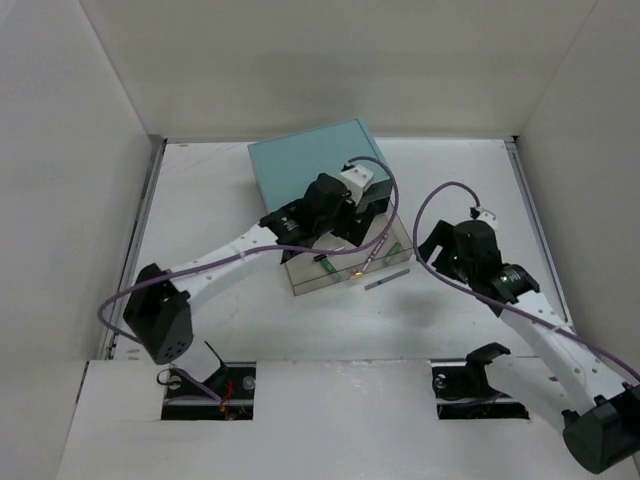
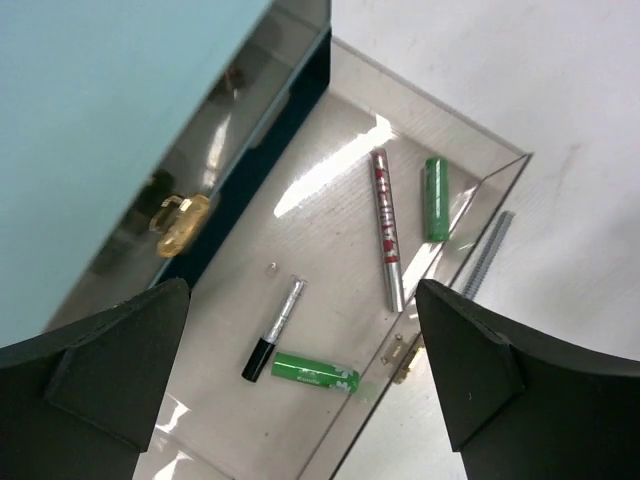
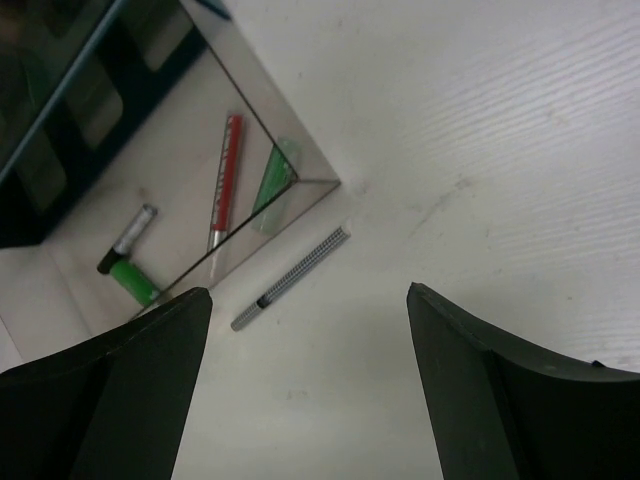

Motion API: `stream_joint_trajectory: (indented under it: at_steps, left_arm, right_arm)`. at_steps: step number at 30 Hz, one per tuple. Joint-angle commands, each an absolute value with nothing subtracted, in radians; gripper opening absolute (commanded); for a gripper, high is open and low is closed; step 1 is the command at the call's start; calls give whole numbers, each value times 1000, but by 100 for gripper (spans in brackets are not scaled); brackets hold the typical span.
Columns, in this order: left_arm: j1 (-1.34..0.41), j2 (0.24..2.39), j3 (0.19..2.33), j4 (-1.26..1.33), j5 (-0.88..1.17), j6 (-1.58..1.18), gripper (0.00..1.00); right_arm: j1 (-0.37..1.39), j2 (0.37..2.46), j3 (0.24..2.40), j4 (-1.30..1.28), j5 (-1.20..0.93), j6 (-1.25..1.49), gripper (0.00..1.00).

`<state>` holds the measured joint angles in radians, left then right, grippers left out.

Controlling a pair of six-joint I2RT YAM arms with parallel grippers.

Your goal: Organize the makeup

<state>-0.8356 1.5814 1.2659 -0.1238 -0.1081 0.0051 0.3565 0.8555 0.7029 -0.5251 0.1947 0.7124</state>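
White walls [image 1: 300, 60] close in a white table [image 1: 200, 190] with a faint wood grain, which only the wrist views show. Towards the back stands the teal box [image 1: 300, 160], its glossy drawer [image 1: 300, 282] pulled out towards the arms. From above, the left arm hides part of that drawer.

The left wrist view shows what lies inside. The left gripper [image 2: 302, 300] hangs above the drawer floor, jaws wide apart and holding nothing. Below it are a red pencil [image 2: 386, 235] and, just beside it, a green tube [image 2: 436, 198]. Nearer lie a second green tube [image 2: 315, 372] and a silver stick with a black cap [image 2: 273, 330], possibly another pencil. A gold pull [image 2: 180, 225] shows on the box front.

The right gripper [image 3: 308, 295] is likewise spread and empty, over bare table. A grey pencil [image 3: 290, 278] lies on the table just outside the drawer's corner.
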Motion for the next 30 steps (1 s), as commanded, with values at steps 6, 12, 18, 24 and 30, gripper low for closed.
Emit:
stream_joint_trajectory:
  at_steps: [6, 12, 18, 24, 30]
  left_arm:
    - [-736, 1244, 1129, 4, -114, -83, 100]
    - [-564, 1246, 1106, -20, -133, -159, 100]
    - [-513, 1264, 1094, -21, -130, -172, 100]
    - [-499, 1236, 1069, -23, -133, -178, 99]
    - [-493, 1215, 1066, -40, -133, -184, 99]
  right_arm:
    - [530, 1006, 650, -476, 221, 880, 82]
    - [599, 1176, 683, -362, 233, 945, 80]
    - [642, 1291, 738, -379, 376, 1014, 76]
    - [645, 1318, 701, -353, 442, 1120, 75]
    - [659, 1364, 698, -327, 494, 1207, 72]
